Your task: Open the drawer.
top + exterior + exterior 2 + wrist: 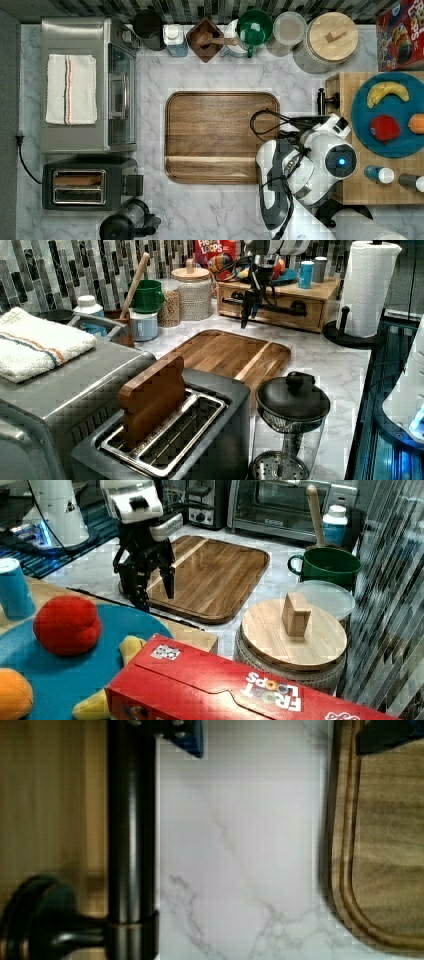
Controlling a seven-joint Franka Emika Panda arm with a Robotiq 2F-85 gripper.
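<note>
The drawer [311, 309] is a light wooden box whose front looks flush. Its thin black bar handle [282, 309] rests on two round black mounts [298, 306]. In the left view my gripper [250, 311] hangs open just in front of the handle, fingers pointing down. From the right view the gripper [154, 594] stands spread between the drawer and the tray. The wrist view has the handle [131, 845] along the drawer front [50, 795], beside one blue-padded finger [192, 739]. Only bare marble lies between the jaws; the other finger [385, 737] is over the tray.
A dark wooden tray [222, 137] lies on the marble counter [150, 210] beside the gripper. A blue plate of toy food [390, 150] and small cans sit on the drawer unit. A paper towel roll [367, 287] stands near it. Jars and a green mug [254, 27] line the back wall.
</note>
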